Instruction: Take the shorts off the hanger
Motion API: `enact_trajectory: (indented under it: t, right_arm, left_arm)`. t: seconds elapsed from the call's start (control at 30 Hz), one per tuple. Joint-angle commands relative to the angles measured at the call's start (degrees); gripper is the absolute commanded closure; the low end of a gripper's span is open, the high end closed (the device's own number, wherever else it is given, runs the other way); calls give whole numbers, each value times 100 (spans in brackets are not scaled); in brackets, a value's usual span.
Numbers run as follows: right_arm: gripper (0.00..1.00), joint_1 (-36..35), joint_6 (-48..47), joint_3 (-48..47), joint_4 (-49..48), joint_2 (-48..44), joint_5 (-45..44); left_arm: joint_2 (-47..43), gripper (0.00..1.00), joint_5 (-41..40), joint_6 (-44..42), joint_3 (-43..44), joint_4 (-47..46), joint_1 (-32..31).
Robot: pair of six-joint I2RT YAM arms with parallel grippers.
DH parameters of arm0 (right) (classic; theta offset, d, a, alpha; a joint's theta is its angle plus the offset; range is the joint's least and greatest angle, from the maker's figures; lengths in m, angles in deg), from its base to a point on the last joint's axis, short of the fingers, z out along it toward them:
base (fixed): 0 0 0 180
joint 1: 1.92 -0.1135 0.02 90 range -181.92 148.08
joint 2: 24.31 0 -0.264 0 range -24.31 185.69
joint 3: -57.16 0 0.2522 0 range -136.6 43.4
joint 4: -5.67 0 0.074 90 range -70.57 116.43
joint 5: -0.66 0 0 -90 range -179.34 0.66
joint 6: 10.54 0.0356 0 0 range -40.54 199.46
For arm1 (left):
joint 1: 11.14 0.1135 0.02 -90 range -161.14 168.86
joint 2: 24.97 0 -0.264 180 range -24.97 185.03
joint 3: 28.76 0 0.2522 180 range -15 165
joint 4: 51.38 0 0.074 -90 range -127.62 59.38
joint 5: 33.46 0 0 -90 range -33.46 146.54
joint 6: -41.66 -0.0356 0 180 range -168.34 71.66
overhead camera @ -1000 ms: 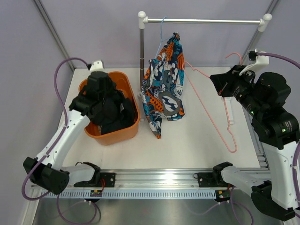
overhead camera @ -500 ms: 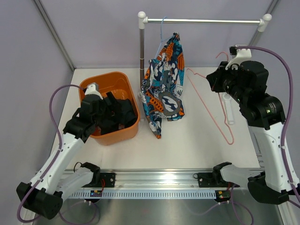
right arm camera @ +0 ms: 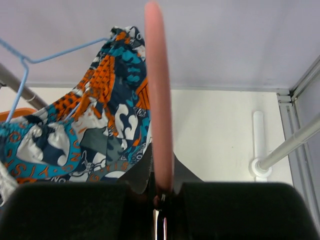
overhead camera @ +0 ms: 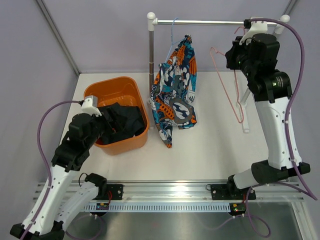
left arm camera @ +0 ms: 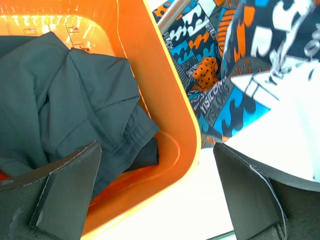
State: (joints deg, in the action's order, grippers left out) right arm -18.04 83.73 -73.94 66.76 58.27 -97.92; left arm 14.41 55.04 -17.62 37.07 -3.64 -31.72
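Shorts, patterned in blue, orange and white, hang bunched on a blue wire hanger. Its hook is over the metal rail close to the left upright post. The fabric drapes down just to the right of the orange bin. Whether its lower end touches the white counter cannot be told.

Left pincer: open, jaws set wide apart, gripping nothing. It hovers over the near left part of the bin. One finger is over the bin interior. The other finger is also over the bin, clear of the patterned fabric.

Bin contents: a dark garment, crumpled, lying against the right wall. A hemmed edge shows in the left wrist view.

Right pincer: closed on a pink wire hanger, which carries no clothing. The right arm is raised high near the right end of the rail. In the top view the pink hanger hangs tilted below the pincer, well to the right of the shorts. Its hook is just below the rail and not on it.
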Motion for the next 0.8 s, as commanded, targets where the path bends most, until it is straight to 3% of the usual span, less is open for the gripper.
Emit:
enact_trajectory:
  t: [0.0, 0.27, 0.77]
  right_arm:
    - [100, 476, -41, -421, -619, 327, 426]
    - [100, 733, -154, -913, -1366, 1065, 832]
    - [100, 812, -252, -1704, -1297, 2182, 884]
  left_arm:
    - [-421, 1, 220, -443, -135, 214, -8]
    - [-1449, 1, -35, -848, -593, 505, -8]
    - [-1450, 1, 396, -963, -751, 294, -34]
